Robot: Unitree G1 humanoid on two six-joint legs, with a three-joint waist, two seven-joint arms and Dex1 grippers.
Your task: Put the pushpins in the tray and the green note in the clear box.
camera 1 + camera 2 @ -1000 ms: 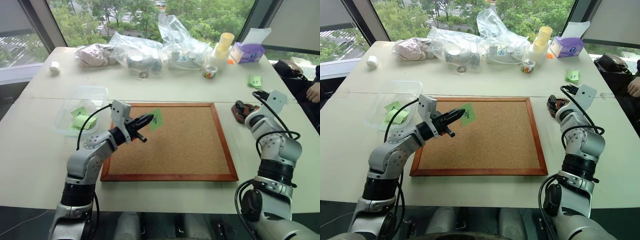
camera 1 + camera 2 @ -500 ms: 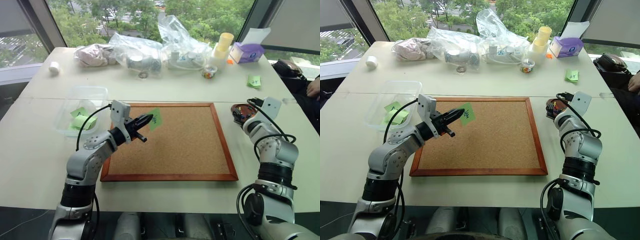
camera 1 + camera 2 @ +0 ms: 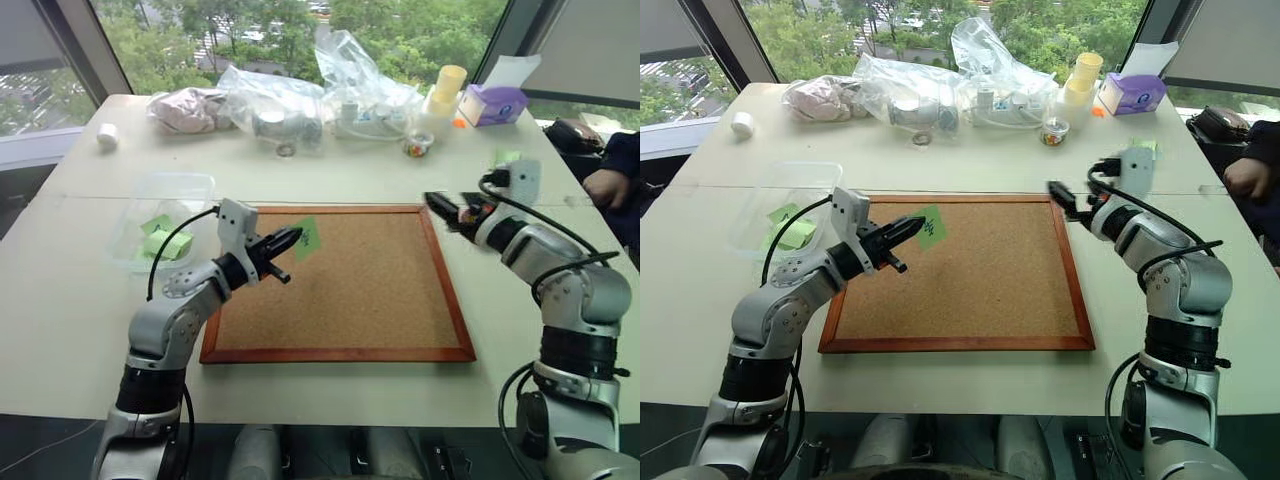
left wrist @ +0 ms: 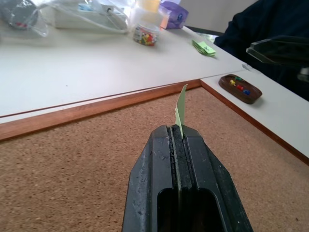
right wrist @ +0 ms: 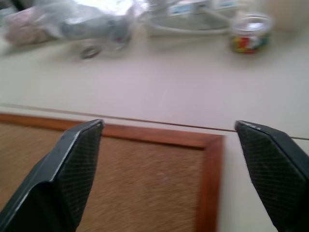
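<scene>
My left gripper point(image 3: 289, 240) hovers over the far left part of the cork board, shut on the green note point(image 3: 309, 236), which stands edge-on between its fingertips point(image 4: 166, 135) in the left wrist view. Left of that arm sits the clear box point(image 3: 192, 186) with plain lime notes inside. The tray point(image 4: 227, 86) lies just off the board's far right edge with red, yellow and blue pushpins point(image 4: 239, 87) in it. My right gripper point(image 3: 440, 208) is open and empty, pointing left over the board's far right corner, its fingers point(image 5: 72, 169) spread wide.
The wood-framed cork board point(image 3: 345, 290) fills the table's middle. Along the far edge are plastic bags point(image 3: 300, 100), a small jar of pins point(image 3: 418, 146), yellow cups point(image 3: 450, 85) and a purple tissue box point(image 3: 497, 103). A person's hand point(image 3: 603, 186) rests at the right.
My right arm swung left from the tray to above the board's far right corner, still open. The left gripper kept still with the note. A person's hand came further in at the right.
</scene>
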